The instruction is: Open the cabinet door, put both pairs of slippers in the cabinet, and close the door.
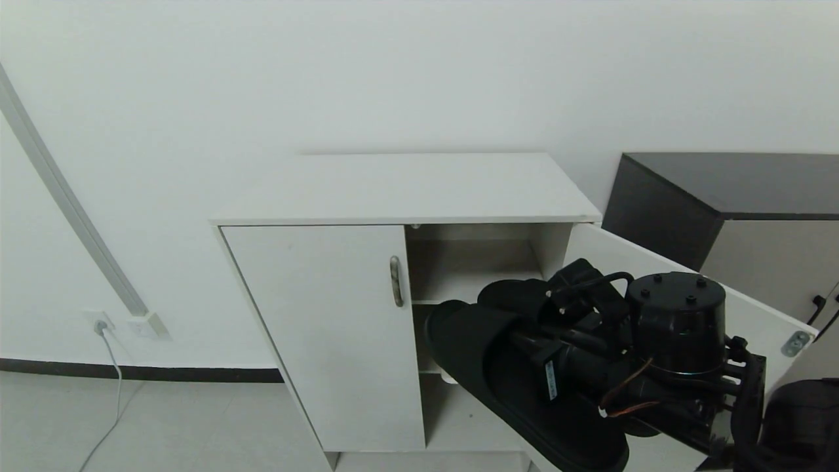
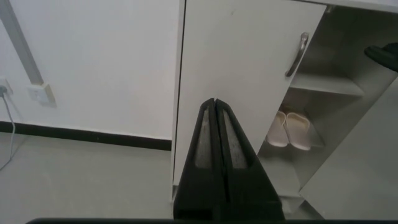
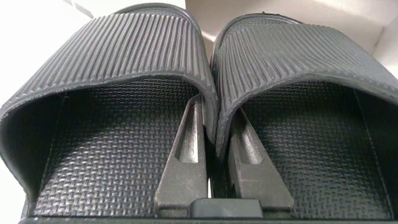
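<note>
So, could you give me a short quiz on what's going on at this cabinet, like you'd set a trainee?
1. True or false: the right gripper is shut on the black slippers.
2. Where does the pale pair of slippers lie? A. on the floor; B. inside the cabinet; C. on top of the cabinet.
3. Fill in: seen in the head view, the cabinet's ___ door stands open, while the other door is shut.
Key: 1 true; 2 B; 3 right.
</note>
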You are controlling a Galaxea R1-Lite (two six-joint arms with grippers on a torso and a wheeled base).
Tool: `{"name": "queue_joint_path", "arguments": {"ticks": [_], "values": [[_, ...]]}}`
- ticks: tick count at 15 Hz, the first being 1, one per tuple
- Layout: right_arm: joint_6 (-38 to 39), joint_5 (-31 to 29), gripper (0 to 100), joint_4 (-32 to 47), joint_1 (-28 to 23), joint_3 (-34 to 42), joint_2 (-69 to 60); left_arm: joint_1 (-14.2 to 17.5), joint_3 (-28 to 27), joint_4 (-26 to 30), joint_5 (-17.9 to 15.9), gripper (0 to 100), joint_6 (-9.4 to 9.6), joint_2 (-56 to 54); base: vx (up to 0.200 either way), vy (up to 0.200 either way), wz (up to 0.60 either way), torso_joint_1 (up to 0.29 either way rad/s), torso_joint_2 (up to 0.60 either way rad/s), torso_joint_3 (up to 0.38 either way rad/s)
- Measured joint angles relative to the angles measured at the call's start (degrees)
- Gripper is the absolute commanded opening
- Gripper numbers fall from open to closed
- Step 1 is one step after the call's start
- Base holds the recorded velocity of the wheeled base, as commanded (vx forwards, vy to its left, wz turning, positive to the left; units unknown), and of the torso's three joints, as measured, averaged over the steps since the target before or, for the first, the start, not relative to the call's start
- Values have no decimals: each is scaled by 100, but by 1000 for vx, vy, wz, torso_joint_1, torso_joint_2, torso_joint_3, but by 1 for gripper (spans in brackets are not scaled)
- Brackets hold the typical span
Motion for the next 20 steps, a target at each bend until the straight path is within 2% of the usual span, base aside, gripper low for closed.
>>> {"name": "queue_joint_path", "arguments": {"ticks": [9, 15, 20], "values": [[0, 0, 0, -13, 7, 49, 0, 0, 0, -2, 0, 0, 0, 0, 0, 0, 0, -132, 473, 334], [-9, -20, 0, -432, 0, 185, 107, 0, 0, -4, -2, 0, 0, 0, 0, 0, 0, -45, 433, 384], [-9, -20, 0, -451, 7, 204, 227, 0, 0, -2, 0, 0, 0, 0, 0, 0, 0, -1, 87, 78]]}}
